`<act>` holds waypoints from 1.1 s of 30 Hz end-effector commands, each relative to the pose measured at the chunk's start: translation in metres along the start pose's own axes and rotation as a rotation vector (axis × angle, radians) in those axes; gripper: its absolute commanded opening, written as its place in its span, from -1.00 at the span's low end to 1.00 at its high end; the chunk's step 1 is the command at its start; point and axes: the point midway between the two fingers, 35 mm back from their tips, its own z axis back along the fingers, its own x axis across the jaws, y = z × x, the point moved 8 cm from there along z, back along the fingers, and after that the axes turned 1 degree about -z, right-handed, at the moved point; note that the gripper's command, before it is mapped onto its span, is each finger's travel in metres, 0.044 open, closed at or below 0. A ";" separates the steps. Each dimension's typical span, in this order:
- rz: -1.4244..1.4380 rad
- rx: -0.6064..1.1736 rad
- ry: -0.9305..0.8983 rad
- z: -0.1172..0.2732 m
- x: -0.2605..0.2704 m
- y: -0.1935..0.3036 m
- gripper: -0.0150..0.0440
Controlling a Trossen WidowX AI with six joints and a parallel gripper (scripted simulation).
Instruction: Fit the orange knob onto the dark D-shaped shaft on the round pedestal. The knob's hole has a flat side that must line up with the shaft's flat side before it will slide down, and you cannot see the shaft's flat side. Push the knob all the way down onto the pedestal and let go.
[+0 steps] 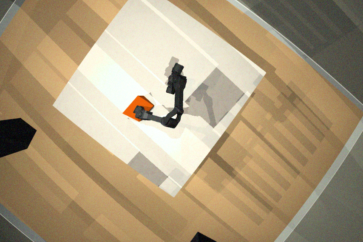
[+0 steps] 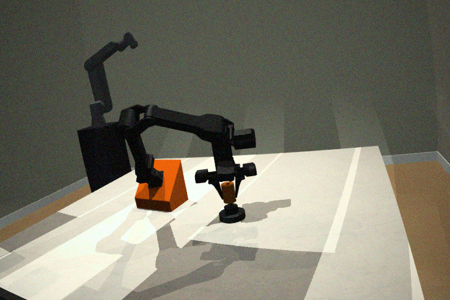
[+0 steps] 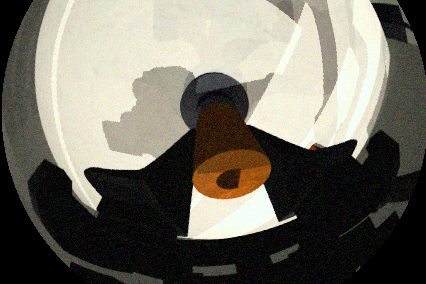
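Two black fingers [image 2: 228, 191] are clamped on the upright orange cylindrical knob [image 2: 228, 193] [image 3: 232, 162], which should be twisted gently under light downward pressure.

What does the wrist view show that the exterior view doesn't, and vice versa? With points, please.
Wrist only: the flat-sided outline of the hole [image 3: 229, 179] in the knob's near end, clear enough to read.

Exterior only: the second arm [image 2: 99, 84] on its black stand [image 2: 103, 157], and the working arm's links [image 2: 180, 121] reaching over from the orange wedge [image 2: 176, 180].

Both: the orange knob [image 2: 228, 192] [image 3: 232, 162] between the gripper's [image 2: 228, 194] [image 3: 225, 152] fingers, with the round pedestal [image 2: 232, 216] [image 3: 187, 102] beyond its far end. Neither shows the shaft's flat side.
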 end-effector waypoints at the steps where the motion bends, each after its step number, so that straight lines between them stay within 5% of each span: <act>1: 0.000 -0.003 -0.002 -0.001 0.000 -0.001 -0.49; 33: -0.001 -0.004 -0.002 -0.016 -0.001 0.000 -0.49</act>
